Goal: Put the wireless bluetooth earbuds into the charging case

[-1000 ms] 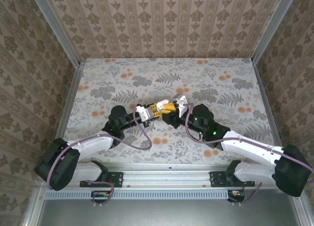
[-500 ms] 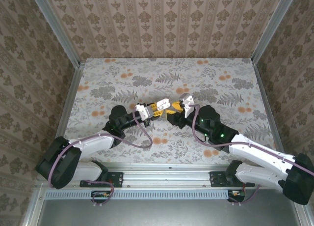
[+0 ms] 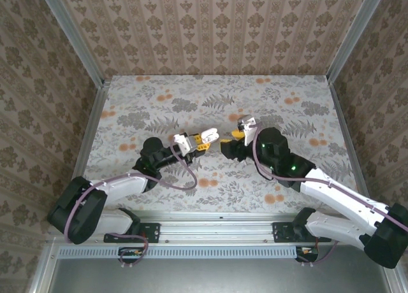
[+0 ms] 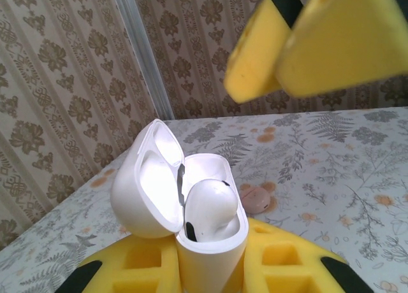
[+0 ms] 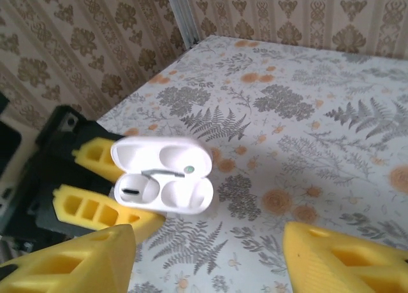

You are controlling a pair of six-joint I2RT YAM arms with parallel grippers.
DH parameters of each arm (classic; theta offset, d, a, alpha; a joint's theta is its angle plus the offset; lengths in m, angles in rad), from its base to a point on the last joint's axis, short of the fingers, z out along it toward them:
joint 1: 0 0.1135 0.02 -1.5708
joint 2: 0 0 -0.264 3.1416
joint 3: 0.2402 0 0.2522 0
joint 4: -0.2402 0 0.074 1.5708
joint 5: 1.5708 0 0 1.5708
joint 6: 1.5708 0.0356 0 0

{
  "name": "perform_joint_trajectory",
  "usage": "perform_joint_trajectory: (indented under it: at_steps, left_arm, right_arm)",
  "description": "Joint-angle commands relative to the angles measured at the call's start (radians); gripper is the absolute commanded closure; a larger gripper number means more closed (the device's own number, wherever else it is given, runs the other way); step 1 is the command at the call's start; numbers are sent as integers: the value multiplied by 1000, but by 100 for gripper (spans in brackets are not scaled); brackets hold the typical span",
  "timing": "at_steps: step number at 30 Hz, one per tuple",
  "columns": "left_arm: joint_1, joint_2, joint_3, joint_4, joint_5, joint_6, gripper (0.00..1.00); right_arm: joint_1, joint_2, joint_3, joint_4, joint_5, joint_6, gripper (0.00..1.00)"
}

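Observation:
The white charging case (image 4: 205, 248) stands upright between the yellow fingers of my left gripper (image 4: 207, 271), which is shut on it, its lid (image 4: 141, 181) hinged open. One white earbud (image 4: 212, 205) sits in the case, its head standing above the rim. In the right wrist view the open case (image 5: 167, 194) shows a dark-slotted earbud (image 5: 132, 191) in its left well; I cannot tell what the right well holds. My right gripper (image 5: 213, 261) hangs open just short of the case with nothing between its fingers. From above, the two grippers (image 3: 204, 140) (image 3: 228, 137) face each other at mid table.
A pink round disc (image 4: 255, 198) lies on the floral tabletop (image 4: 357, 172) just beyond the case. The yellow fingers (image 4: 306, 41) of the right gripper hang above and ahead of the case. Patterned walls and metal posts close in the table.
My right gripper has opened and drawn back to the right, away from the case. The left gripper has held still with the case.

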Motion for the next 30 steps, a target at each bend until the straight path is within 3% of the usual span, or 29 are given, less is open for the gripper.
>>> perform_joint_trajectory:
  at_steps: [1,6,14,23,28,30]
  left_arm:
    - [6,-18,-10,5,34,12,97]
    - [7,-31,-11,-2,70,20,97]
    - [10,-32,-17,3,86,-4,98]
    - [41,17,-77,142,100,-145,98]
    - [46,36,-86,164,128,-202,98]
    - [46,33,-91,163,130,-207,98]
  right_arm:
    - [-16,15,47,-89,-97,59,31]
    - [-19,42,65,-107,-155,69,23]
    - [-48,54,76,-114,-230,87,22]
    - [-84,79,175,-322,-265,75,26]
    - [-115,106,187,-323,-374,114,31]
    - [-115,131,206,-341,-359,167,35]
